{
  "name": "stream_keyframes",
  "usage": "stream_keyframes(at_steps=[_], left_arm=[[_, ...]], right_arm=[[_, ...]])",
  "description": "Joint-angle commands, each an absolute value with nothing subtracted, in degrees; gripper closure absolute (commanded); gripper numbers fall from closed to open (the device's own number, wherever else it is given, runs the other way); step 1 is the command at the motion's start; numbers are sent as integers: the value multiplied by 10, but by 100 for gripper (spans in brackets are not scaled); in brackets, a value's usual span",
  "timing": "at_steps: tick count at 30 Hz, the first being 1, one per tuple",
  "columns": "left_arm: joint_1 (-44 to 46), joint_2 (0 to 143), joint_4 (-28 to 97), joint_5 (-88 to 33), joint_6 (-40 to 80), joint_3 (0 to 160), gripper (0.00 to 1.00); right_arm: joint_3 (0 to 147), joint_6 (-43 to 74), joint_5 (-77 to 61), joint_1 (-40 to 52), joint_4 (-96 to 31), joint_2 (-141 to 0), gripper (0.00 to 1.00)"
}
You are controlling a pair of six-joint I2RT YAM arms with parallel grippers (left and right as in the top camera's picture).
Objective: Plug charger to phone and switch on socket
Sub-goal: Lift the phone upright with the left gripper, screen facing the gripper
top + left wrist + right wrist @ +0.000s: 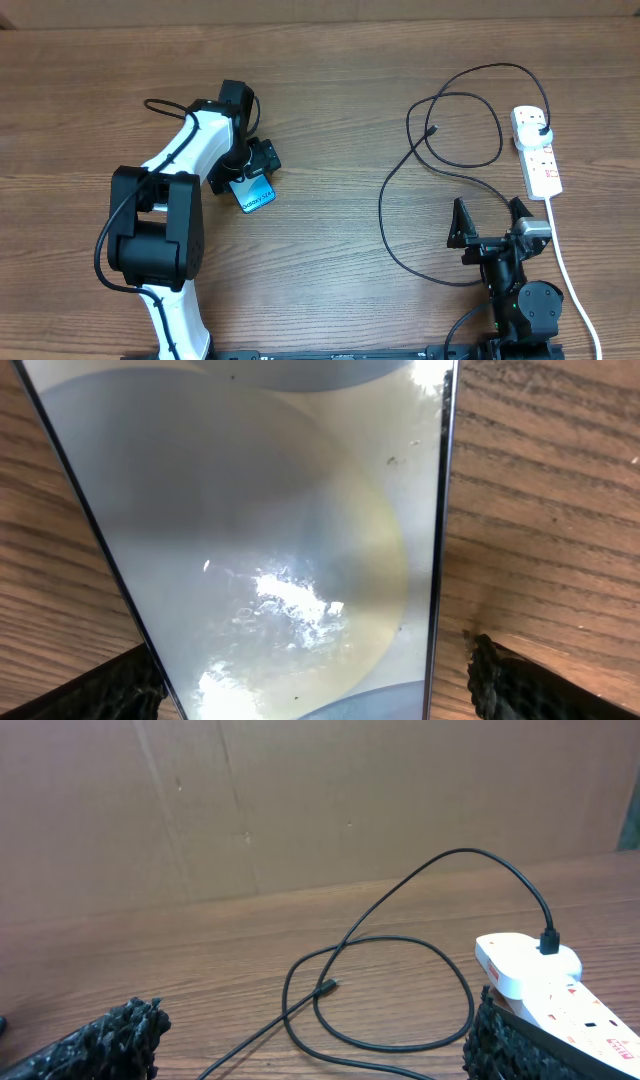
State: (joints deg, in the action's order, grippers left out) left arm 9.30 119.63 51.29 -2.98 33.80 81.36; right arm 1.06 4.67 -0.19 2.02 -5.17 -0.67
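Teal-blue and lying flat on the wooden table (330, 80): noting the phone (256, 192) directly under the left gripper (305, 685), with the glassy screen filling most of the left wrist view. Seeing that gripper's two black fingers (100, 690) standing wide apart at the bottom corners of the view, straddling the phone's width rather than clamping it. Finding one finger sitting right at the phone's edge, contact there being impossible to tell, and the other pad (520, 680) standing clear with a strip of bare wood between. Reading no grip here: spread open and holding nothing.

Turning to the other side, well apart from the phone. Tracing the charger (383, 200) looping across the wood as a thin black cable, its small connector tip (432, 129) lying free among the loops and its plug (541, 131) sitting in the far end of the white socket (540, 165). Finding the right gripper (488, 212) sitting near the table's front edge, spread fully open and gripping nothing, with the loops lying ahead of it and the connector tip well beyond the fingertips. Seeing one of its fingers sitting just beside the socket's near end and the thick white cord (570, 270), not touching either as far as the overhead view is showing.
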Motion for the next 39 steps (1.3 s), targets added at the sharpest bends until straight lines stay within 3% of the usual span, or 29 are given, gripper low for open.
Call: stream_keyframes(at_steps=[1,5,14,31,39], left_arm=[[93,1282,473,-92,307,769,0],[93,1282,473,-43,362,769,0],[93,1282,461,6,362,769,0],[93,1282,469,-13,343,769,0],[93,1282,471,-26,343,769,14]], right_arm=[[4,44,-5,25,-48,-2,0],[4,44,-5,25,-48,-2,0],[4,44,-5,25,-48,-2,0],[4,44,-5,25,-48,-2,0],[4,44,-5,25,-48,-2,0]])
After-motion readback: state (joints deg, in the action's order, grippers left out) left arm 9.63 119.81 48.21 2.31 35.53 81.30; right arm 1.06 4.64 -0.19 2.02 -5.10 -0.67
